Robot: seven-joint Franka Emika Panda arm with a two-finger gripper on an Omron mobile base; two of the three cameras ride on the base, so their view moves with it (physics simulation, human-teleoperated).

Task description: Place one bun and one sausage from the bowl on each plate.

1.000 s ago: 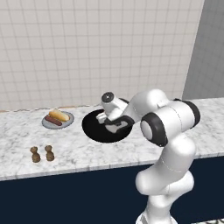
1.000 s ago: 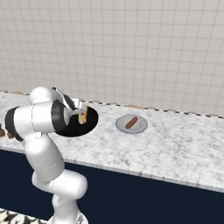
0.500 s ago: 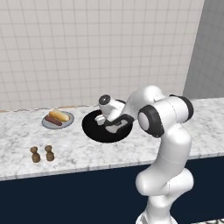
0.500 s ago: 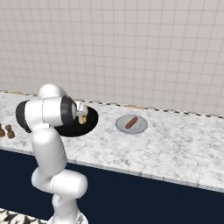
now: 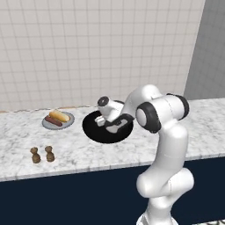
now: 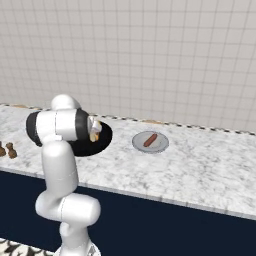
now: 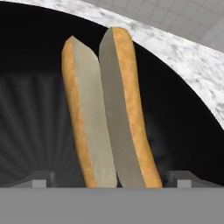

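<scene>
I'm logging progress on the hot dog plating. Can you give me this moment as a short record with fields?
bowl: black, on the counter, holds one split bun
left plate: bun and sausage on it
right plate: sausage only, no bun
gripper: open, low over the bowl, fingertips either side of the bun
left to do: bun onto the right plate

2 small brown shakers (image 5: 42, 154) stand near the marble counter's (image 5: 79, 156) front edge.

Golden-brown bun (image 7: 109, 113), matte-black bowl (image 7: 183, 127), speckled grey-white counter (image 5: 79, 151).
</scene>
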